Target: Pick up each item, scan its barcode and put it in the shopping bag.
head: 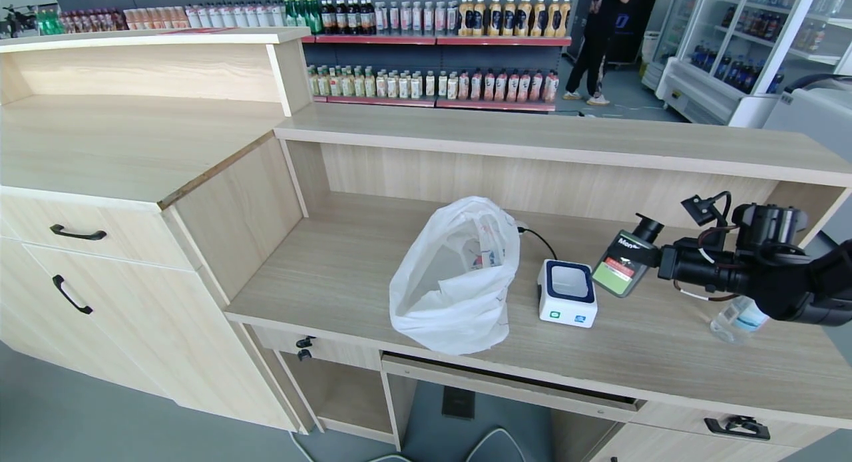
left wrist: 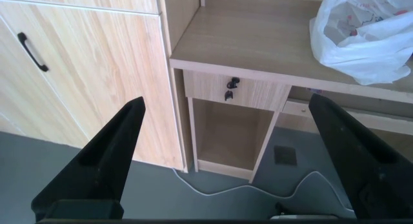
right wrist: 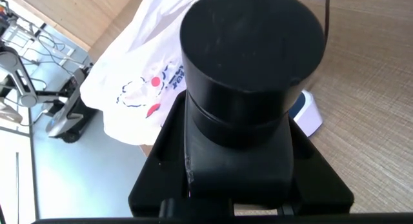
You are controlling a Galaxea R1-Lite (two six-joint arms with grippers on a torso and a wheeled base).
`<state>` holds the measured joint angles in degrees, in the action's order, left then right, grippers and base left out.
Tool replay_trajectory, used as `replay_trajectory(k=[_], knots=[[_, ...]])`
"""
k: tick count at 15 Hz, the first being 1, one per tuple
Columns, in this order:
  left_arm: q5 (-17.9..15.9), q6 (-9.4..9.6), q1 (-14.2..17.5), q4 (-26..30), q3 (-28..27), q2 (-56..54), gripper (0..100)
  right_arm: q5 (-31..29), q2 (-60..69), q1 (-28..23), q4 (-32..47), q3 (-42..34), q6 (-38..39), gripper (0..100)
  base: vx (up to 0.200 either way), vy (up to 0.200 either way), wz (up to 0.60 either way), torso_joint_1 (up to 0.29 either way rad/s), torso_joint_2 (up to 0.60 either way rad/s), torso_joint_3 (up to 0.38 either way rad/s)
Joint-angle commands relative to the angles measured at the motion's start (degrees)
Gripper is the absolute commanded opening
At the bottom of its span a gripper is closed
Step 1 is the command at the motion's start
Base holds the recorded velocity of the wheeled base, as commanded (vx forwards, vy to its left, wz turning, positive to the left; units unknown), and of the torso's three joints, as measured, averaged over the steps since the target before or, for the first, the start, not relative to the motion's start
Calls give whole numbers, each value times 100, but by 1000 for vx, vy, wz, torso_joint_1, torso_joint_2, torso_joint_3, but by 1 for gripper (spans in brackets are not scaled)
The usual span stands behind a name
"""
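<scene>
Shop shelves (head: 432, 42) lined with bottled drinks are seen behind a light wooden checkout counter, whose lower tabletop (head: 333, 269) carries the task's things. A black-capped container (head: 622, 270) with a green and red label is clamped in the right gripper (head: 640, 257). It is held tilted, clear of the tabletop, with its cap toward the back of the counter. From the right wrist view the black cap (right wrist: 251, 62) is seen end-on between the gripper's sides.

Just beside and slightly below the held container, on the side away from the right arm, a small white scanner (head: 567, 292) with a dark window is placed on the tabletop. A black cable (head: 536, 239) is seen running from behind it. Farther from the gripper in the same direction, just beside the scanner, the white plastic shopping bag (head: 452, 282) is standing with its mouth open. Printed packaging is seen inside, though what it is cannot be told. A clear water bottle (head: 737, 320) is standing on the tabletop under the right arm, behind the gripper.

The left gripper (left wrist: 226, 100) is held with its fingers wide apart and nothing between them, above tabletop level over the grey floor. Ahead of it a locked drawer (left wrist: 231, 90) and an open cubby are seen under the tabletop's edge.
</scene>
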<state>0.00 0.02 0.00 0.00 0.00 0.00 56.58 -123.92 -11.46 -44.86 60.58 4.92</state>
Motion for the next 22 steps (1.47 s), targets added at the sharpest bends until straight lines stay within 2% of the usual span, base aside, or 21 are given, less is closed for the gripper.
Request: replay_trajectory(k=[1,10,11,13,15,16,19,20,22], knots=[[0,-2,0,0,0,0,100,3,-36,3,-5,7,0,0,0,0,0,0,0,0],[0,-2,0,0,0,0,100,-129,78,118,-5,104,-27,0,0,0,0,0,0,0],[0,-2,0,0,0,0,100,-560,500,118,30,-2,-194,0,0,0,0,0,0,0],[0,6,0,0,0,0,100,-1439,1520,38,-23,-714,-712,0,0,0,0,0,0,0],[0,-2,0,0,0,0,100,-2529,2240,-445,-31,-1540,-2206,0,0,0,0,0,0,0],[0,-2,0,0,0,0,100,-2889,2566,-656,-23,-1883,-2857,0,0,0,0,0,0,0],[0,-2,0,0,0,0,100,-3003,2926,-1043,-5,-2217,-3973,0,0,0,0,0,0,0],[0,-2,0,0,0,0,100,-3021,2926,-1025,-93,-2182,-3991,0,0,0,600,2,2,2],[0,6,0,0,0,0,100,-3311,2864,-665,-427,-1944,-3806,0,0,0,600,0,2,5]])
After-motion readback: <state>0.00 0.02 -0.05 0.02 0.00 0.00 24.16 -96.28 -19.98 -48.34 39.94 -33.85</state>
